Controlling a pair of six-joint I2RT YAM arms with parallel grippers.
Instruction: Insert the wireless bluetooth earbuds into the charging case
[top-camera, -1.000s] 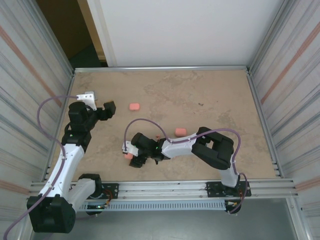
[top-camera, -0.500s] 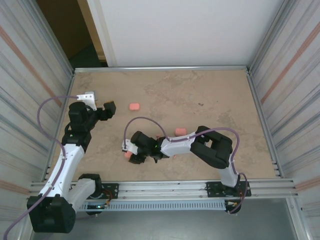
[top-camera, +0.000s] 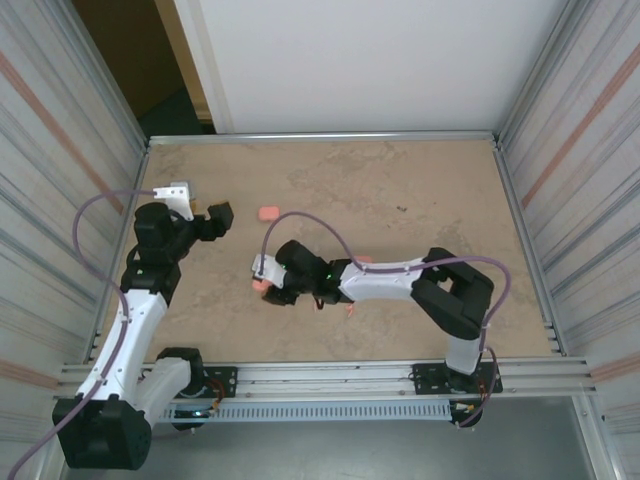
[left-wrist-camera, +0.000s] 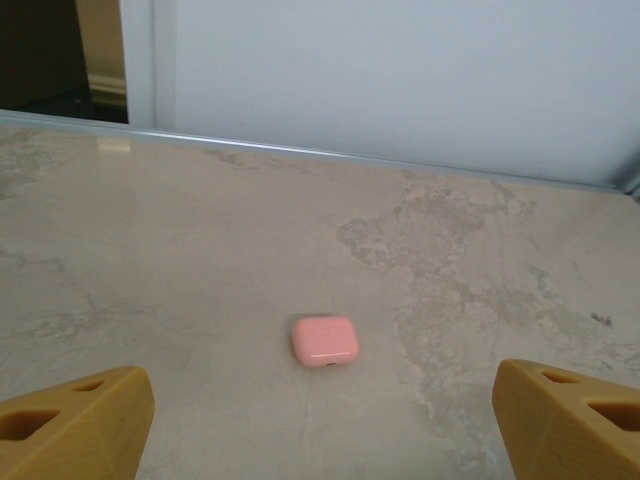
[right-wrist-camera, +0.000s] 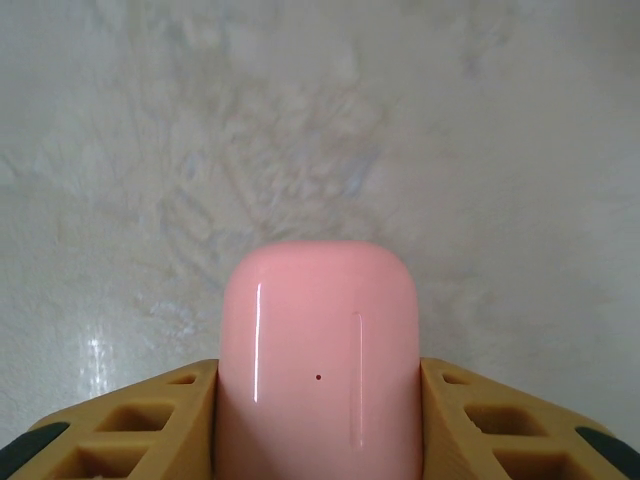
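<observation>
Clearly, the right end effector (right-wrist-camera: 318, 405) was shut tight on a pink case (right-wrist-camera: 318, 330), with one yellow finger (right-wrist-camera: 165, 425) pressed on each side. The near end of that case was cut off at the bottom edge of the right wrist view, so not all of it could be seen. From above, the right end effector (top-camera: 266, 286) was left of the middle of the bench (top-camera: 400, 190), and most of the case was hidden under it. The left end effector (left-wrist-camera: 322, 410) was wide open and held nothing. Just its two finger tips poked into the left wrist view. A second pink case (left-wrist-camera: 325, 340) lay shut on the bench ahead of it, toward the far side. A tiny pink speck (top-camera: 350, 307) lay by the near side of the right arm (top-camera: 400, 285), too small to tell if it was an earbud.
</observation>
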